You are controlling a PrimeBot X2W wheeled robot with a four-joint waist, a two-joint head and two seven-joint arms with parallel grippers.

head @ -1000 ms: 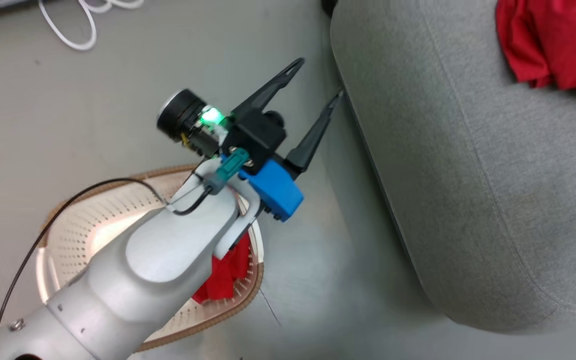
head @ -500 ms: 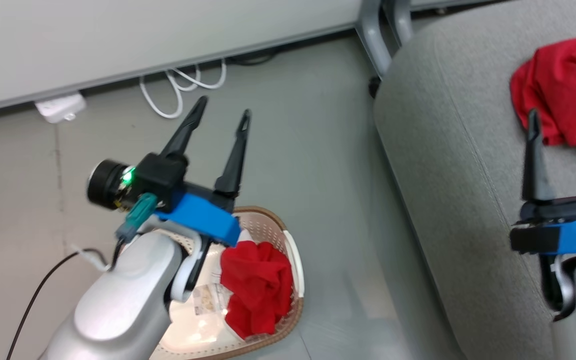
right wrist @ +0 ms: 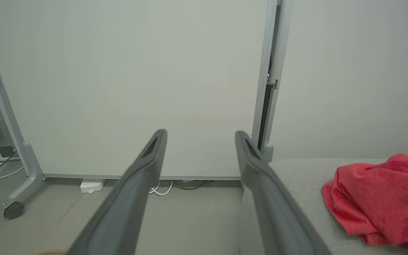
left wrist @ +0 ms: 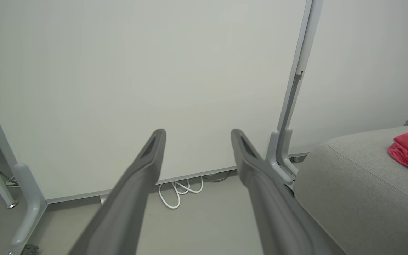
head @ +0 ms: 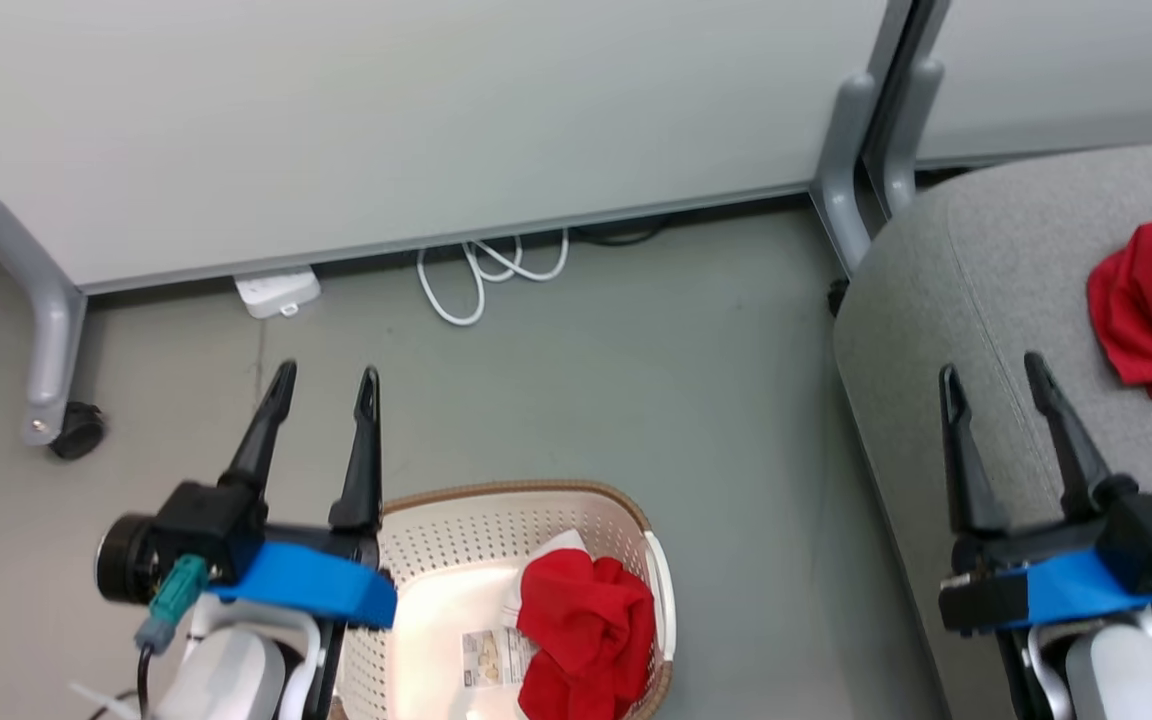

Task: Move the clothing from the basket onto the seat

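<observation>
So, left gripper [head: 324, 378]: I held it wide and empty above the floor, just left of the basket, ready to reach in.
Basket [head: 496, 490]: stood on the floor, near me.
Garment in basket [head: 586, 630]: red, bunched against the right wall, not yet moved.
Seat [head: 936, 280]: at right, my drop-off.
Right gripper [head: 993, 370]: wide, empty, over the seat's left edge.
Garment on seat [head: 1151, 310]: crumpled, far right, clear of my fingers.

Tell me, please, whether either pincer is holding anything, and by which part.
Nothing is held: the left pincer and the right pincer both stand open and empty.
</observation>
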